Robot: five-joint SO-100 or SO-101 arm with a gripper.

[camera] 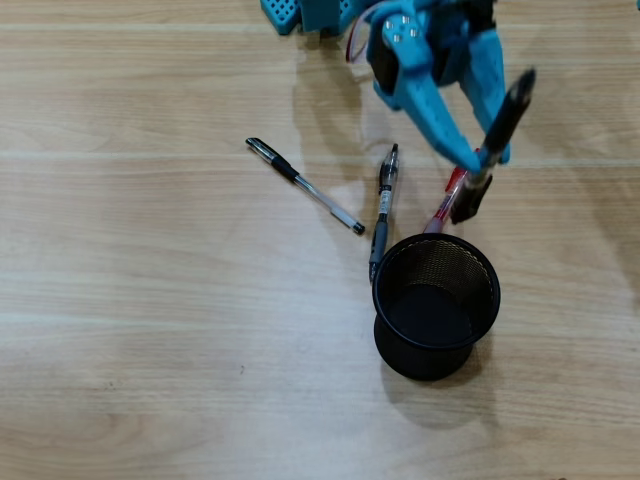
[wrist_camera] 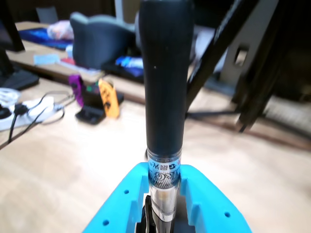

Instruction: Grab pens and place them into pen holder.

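We see our tool clamped on one black pen above the desk, the pen holder empty, three pens left lying.

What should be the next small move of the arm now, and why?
Probably carry the held pen over the pen holder opening, then release. The gripper is shut on the pen, above the table, beside the holder's rim rather than over it; the holder looks empty.
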